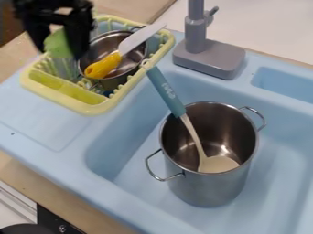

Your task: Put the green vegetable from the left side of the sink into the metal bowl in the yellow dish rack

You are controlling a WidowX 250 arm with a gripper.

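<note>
Over the left part of the dish rack, at the upper left, hangs the black gripper (pixel 60 48), blurred, shut on a light green object (pixel 58 45) that spans the space between its fingers. Just right of it, a small metal pot (pixel 132 66) sits in the yellow-rimmed rack (pixel 89 109). A knife with a yellow handle (pixel 103 66) and a white blade (pixel 142 37) lies across that pot. In the sink stands a tall metal pot (pixel 209 189), with a teal-handled spoon (pixel 165 90) leaning in it and its pale bowl inside.
A grey faucet (pixel 209 57) rises behind the light blue sink (pixel 107 155), to the right of the rack. A smaller basin (pixel 284 86) is set into the sink unit at the right. Part of a dark round object (pixel 18 229) shows at the lower left corner.
</note>
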